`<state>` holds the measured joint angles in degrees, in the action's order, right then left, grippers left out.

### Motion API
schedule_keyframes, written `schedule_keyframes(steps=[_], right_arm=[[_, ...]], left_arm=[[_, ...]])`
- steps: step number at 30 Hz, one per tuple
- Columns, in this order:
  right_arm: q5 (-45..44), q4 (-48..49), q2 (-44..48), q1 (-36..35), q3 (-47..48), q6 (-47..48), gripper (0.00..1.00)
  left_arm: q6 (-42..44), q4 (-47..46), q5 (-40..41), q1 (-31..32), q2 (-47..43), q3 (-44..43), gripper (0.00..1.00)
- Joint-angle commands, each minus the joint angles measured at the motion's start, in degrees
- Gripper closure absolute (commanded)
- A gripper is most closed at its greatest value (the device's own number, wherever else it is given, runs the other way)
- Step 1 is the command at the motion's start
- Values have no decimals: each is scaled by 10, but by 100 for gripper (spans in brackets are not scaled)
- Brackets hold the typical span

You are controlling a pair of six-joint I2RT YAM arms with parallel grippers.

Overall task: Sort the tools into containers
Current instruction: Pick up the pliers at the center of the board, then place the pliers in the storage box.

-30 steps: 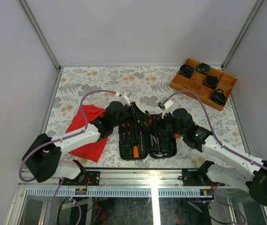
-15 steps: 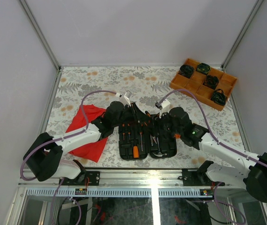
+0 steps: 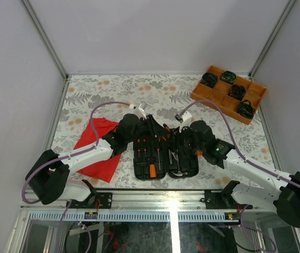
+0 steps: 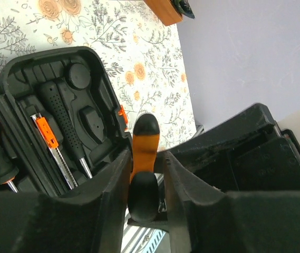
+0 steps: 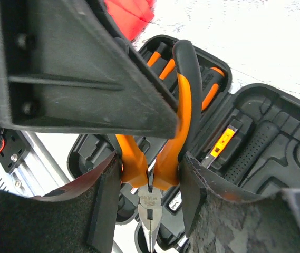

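Pliers (image 5: 183,100) between both finger pairs. Left gripper (image 4: 144,178) opening around handle tip, right gripper (image 5: 150,176) clamped across both handles, nose down over open tool case (image 5: 276,132) beneath fingers. Firm up right grip first, then finish releasing left.

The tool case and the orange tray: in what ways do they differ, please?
The case is black; the tray is orange. The case lies open by the near edge; the tray sits at the far right corner. The case holds long tools in moulded slots; the tray holds round black items in square compartments. Both rest on the flowered table.
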<state>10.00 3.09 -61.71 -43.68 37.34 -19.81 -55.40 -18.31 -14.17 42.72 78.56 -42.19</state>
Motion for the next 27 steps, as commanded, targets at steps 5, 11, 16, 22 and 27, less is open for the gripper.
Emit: schedule_keyframes(steps=[5,11,16,22,27], right_arm=[[-80,-1,51,0,25,-52,100],[-132,-37,90,0,19,-74,100],[-182,-84,120,0,14,-89,100],[-218,-140,149,0,5,-109,100],[-257,-182,175,-1,-8,-130,100]], left_arm=[[24,3,10,5,-49,-17,52],[46,40,38,4,-92,-17,36],[62,85,61,-1,-126,-19,26],[78,143,73,-23,-160,-20,20],[101,198,78,-42,-179,-24,18]])
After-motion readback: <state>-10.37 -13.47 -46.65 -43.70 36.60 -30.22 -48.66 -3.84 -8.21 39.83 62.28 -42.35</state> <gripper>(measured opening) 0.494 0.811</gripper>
